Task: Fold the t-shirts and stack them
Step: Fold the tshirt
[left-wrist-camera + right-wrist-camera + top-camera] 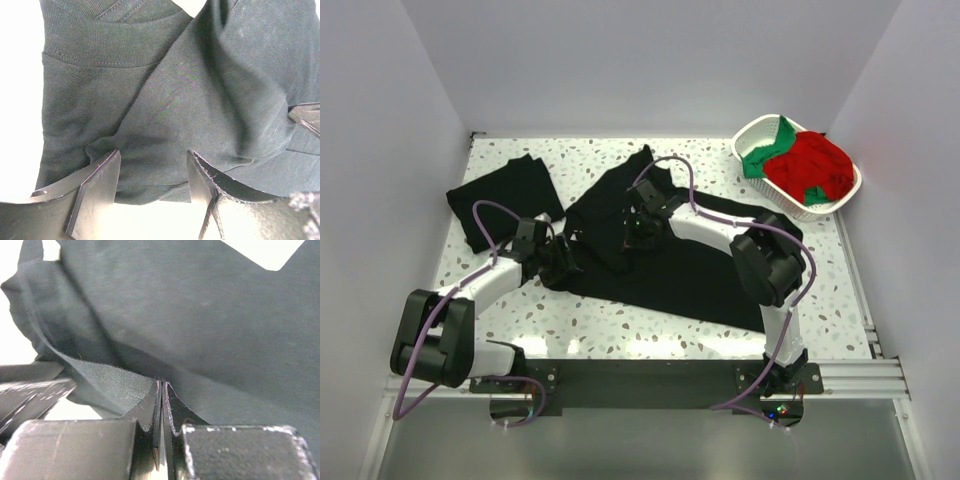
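A black t-shirt [670,265] lies partly spread on the speckled table, bunched up at its left and far side. My left gripper [560,262] is open at the shirt's left edge. In the left wrist view its jaws [152,175] stand apart over the cloth's edge [165,115], near a ribbed collar [100,52]. My right gripper [632,228] is shut on a fold of the same shirt. In the right wrist view its tips [161,389] pinch the cloth [210,315], which tents up from them. A second black t-shirt [505,200] lies folded at the far left.
A white lattice basket [752,133] at the far right holds a red shirt [815,165] and a green shirt [770,150]. White walls close in the table on the left, back and right. A metal rail [840,375] runs along the near edge.
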Action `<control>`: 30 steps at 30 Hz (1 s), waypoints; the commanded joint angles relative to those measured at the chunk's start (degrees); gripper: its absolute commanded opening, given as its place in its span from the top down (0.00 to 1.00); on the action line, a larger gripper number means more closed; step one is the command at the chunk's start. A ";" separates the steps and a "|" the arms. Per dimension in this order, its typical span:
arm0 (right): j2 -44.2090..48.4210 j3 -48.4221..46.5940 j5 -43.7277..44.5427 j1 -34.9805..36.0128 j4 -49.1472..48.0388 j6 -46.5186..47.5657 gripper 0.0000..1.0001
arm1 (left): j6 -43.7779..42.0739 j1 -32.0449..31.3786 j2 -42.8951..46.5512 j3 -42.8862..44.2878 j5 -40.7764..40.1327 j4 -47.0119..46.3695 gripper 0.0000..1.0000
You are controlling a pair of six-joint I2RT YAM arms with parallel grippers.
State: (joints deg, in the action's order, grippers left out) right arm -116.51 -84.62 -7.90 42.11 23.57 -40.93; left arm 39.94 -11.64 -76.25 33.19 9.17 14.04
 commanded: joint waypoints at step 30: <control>4.97 -1.60 16.51 -1.06 9.99 -2.94 0.72 | -3.12 -0.05 2.07 6.86 -4.68 6.34 0.36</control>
State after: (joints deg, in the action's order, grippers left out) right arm -116.14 -83.68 4.78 41.91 30.02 -45.47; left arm 39.16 -11.64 -75.24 34.52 6.96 17.67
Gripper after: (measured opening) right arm 0.236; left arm 0.631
